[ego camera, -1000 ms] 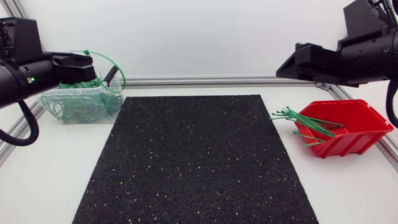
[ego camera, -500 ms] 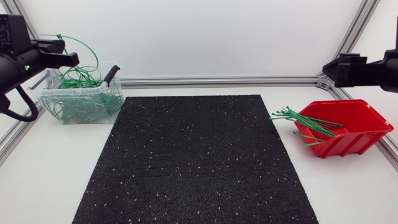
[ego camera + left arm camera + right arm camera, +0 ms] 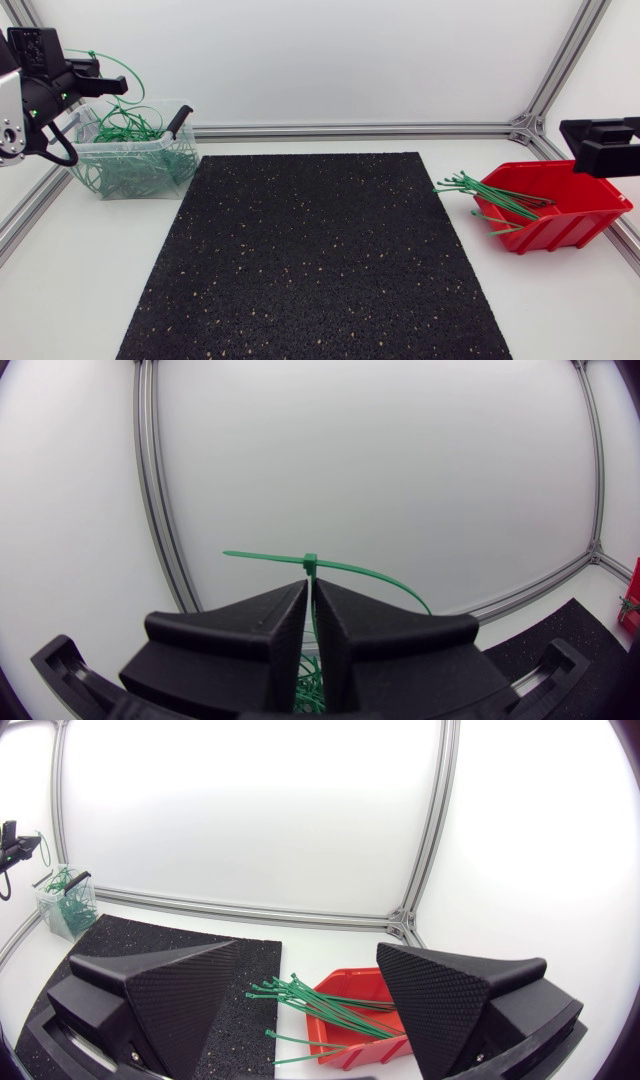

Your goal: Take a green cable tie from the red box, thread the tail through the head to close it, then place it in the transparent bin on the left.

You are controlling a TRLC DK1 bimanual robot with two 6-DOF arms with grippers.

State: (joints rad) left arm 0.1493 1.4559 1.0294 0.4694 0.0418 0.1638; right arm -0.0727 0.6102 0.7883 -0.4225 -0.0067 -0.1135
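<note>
A white bench [image 3: 90, 290] sits inside a frame of aluminium rails [image 3: 360, 130], with plain white walls behind. A large black mat [image 3: 315, 260], flecked with pale specks, covers the middle of the bench.

Just off the mat's far left corner stands the transparent bin [image 3: 150, 180], filled with a tangle of looped green ties. A dark, stick-like object [image 3: 178, 122] leans on the bin's rim on the side nearest the mat; what it is cannot be told.

Higher up and further out from that same corner of the mat, the left end effector [image 3: 95, 80] is clenched on a green cable tie [image 3: 122, 66]. From the wrist, its two black fingers [image 3: 311, 588] stand almost together, with the strap pinched between them. The cable tie is closed: its small square head [image 3: 310, 563] sits just past the fingertips, a short straight tail pokes out to one side, and the rest curves away in a thin round loop.

Off the mat's right edge sits the red box [image 3: 570, 225], with a bundle of straight green ties [image 3: 490, 195] fanning out over its rim towards the mat. Beyond the mat's right edge, raised past the red box, the right end effector [image 3: 600, 145] is released, its fingers [image 3: 308, 946] spread wide and holding nothing.
</note>
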